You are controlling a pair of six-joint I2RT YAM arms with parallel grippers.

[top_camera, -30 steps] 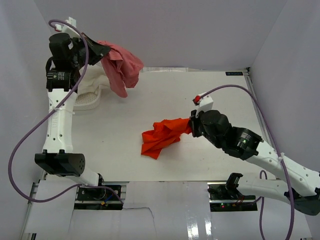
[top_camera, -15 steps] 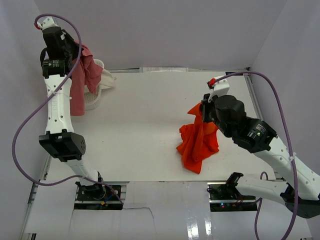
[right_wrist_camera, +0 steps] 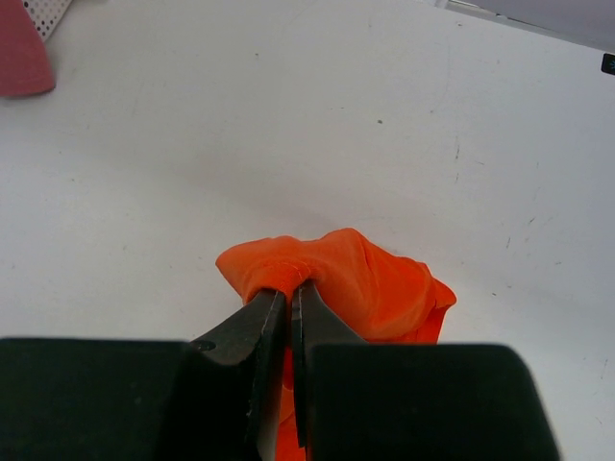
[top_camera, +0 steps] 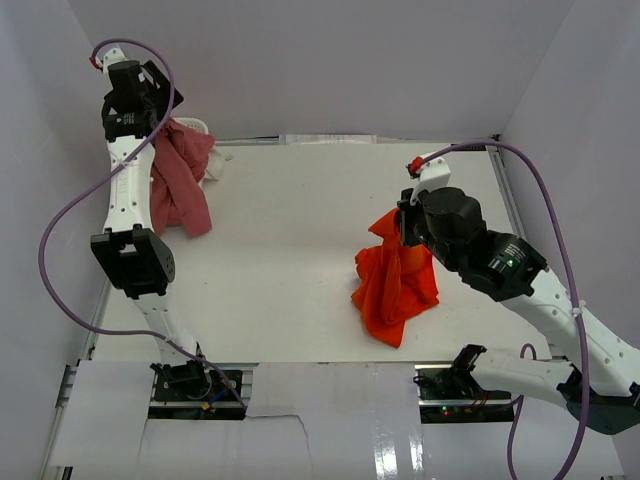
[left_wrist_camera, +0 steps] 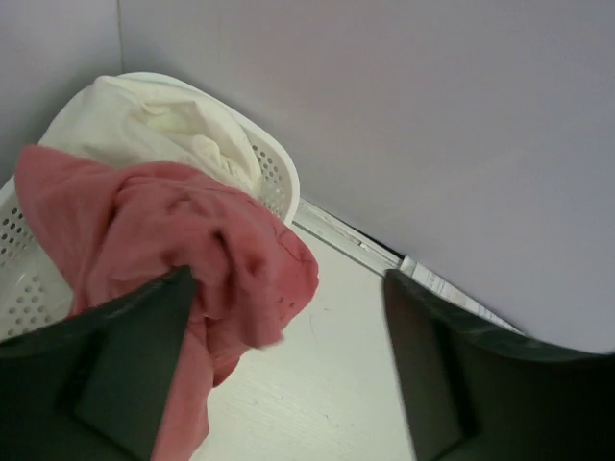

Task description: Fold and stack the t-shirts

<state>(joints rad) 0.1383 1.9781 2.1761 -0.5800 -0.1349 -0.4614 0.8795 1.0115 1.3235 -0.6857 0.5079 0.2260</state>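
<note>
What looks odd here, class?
The pink t-shirt hangs bunched against one finger of the open left end effector, seemingly snagged rather than gripped. The orange t-shirt dangles crumpled from the shut right end effector.

The top camera looks down from high behind the near edge of the table (top_camera: pixel 280 220), taking in all of it. The left wrist camera sits close at the table's far-left corner. The right wrist camera hangs low over its right half. All three catch the basket (left_wrist_camera: pixel 279 173).

First t-shirt (top_camera: pixel 395 285) hangs under the right claw (right_wrist_camera: pixel 290 288), above the table (top_camera: pixel 280 250); second t-shirt (top_camera: pixel 180 185) drapes beneath the left claw (left_wrist_camera: pixel 288 283), third t-shirt (left_wrist_camera: pixel 163 120) in the basket (left_wrist_camera: pixel 279 182) beyond
</note>
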